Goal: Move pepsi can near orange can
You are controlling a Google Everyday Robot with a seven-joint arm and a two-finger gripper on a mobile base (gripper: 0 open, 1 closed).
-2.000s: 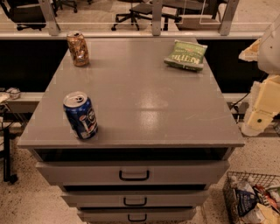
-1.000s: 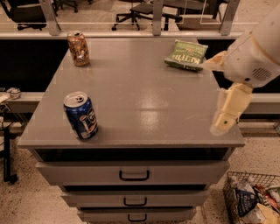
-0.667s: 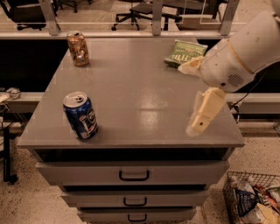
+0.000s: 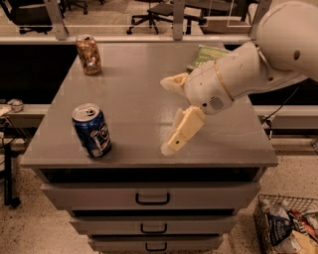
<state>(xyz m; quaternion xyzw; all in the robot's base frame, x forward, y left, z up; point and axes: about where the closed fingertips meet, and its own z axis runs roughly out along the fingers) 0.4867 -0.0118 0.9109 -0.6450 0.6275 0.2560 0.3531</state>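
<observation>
The pepsi can (image 4: 92, 130), dark blue with a silver top, stands upright near the front left edge of the grey cabinet top (image 4: 134, 89). The orange can (image 4: 88, 54), coppery and mottled, stands upright at the back left corner, well apart from the blue can. My gripper (image 4: 167, 115) hangs over the middle of the top, to the right of the pepsi can, open and empty, with one finger (image 4: 174, 82) pointing left and the other finger (image 4: 182, 134) pointing down-left. The white arm comes in from the upper right.
A green snack bag (image 4: 208, 52) lies at the back right, partly hidden behind my arm. The cabinet has several drawers (image 4: 151, 197) below. A wire basket of items (image 4: 288, 225) stands on the floor at the lower right. Office chairs (image 4: 159, 12) stand behind.
My arm has swung in from the right edge to over the middle of the top, closer to the pepsi can. Both cans and the bag have stayed put.
</observation>
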